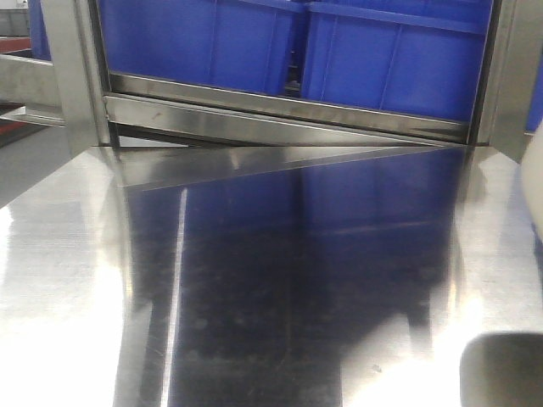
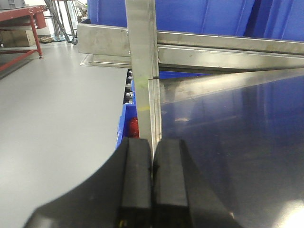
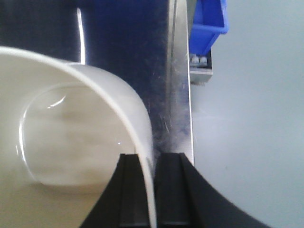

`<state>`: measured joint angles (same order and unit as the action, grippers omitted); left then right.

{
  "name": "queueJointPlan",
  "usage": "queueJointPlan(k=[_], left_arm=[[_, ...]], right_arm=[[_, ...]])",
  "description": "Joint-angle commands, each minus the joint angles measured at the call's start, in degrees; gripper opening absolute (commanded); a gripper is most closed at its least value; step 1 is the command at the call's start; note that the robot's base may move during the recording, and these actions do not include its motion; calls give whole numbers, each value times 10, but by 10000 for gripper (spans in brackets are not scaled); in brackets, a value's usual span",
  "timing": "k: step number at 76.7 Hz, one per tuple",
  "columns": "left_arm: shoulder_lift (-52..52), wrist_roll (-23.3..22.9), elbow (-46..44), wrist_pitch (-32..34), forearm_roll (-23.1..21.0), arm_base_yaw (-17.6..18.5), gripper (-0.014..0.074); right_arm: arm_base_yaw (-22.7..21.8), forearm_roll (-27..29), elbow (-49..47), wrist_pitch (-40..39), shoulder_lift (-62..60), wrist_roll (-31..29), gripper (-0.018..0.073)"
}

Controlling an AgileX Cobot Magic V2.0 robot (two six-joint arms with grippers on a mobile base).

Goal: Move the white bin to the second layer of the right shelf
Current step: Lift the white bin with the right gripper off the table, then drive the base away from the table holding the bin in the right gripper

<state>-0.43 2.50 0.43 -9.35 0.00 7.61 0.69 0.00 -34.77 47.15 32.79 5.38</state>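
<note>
The white bin [image 3: 71, 128] fills the left of the right wrist view, glossy and cream-white, seen from above into its empty inside. My right gripper [image 3: 151, 190] is shut on the white bin's rim, one finger inside the wall and one outside. The bin is held up over the right part of the mirror-like steel trolley shelf [image 3: 175, 95]. In the front view only a sliver of the white bin [image 1: 534, 186] shows at the right border. My left gripper [image 2: 152, 180] is shut on nothing, over the trolley shelf's left edge. Small white rollers [image 3: 198, 60] show under a blue crate; I cannot tell whether they belong to the right shelf second layer.
Large blue crates [image 1: 280, 42] stand on a steel rack level straight ahead, behind a steel rail [image 1: 280, 114]. An upright steel post [image 2: 142, 61] rises before the left gripper. A blue crate [image 3: 209, 21] sits beyond the trolley's right edge. Grey floor [image 2: 57, 118] lies to the left.
</note>
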Motion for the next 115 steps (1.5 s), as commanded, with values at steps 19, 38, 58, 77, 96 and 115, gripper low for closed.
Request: queueJointPlan(k=[19, 38, 58, 77, 96, 115], left_arm=[[-8, -3, 21, 49, 0, 4, 85], [-8, -3, 21, 49, 0, 4, 85], [-8, -3, 21, 49, 0, 4, 85], [-8, -3, 21, 49, 0, 4, 85], [-8, -3, 21, 49, 0, 4, 85], [-8, -3, 21, 49, 0, 4, 85]], right_arm=[[-1, 0, 9, -46, -92, 6, 48], [-1, 0, 9, -45, -94, 6, 48], [-1, 0, 9, -45, -94, 6, 48], [-1, 0, 9, -45, -94, 6, 48], [-1, 0, 9, -45, -94, 6, 48], [-1, 0, 9, -45, -94, 6, 48]])
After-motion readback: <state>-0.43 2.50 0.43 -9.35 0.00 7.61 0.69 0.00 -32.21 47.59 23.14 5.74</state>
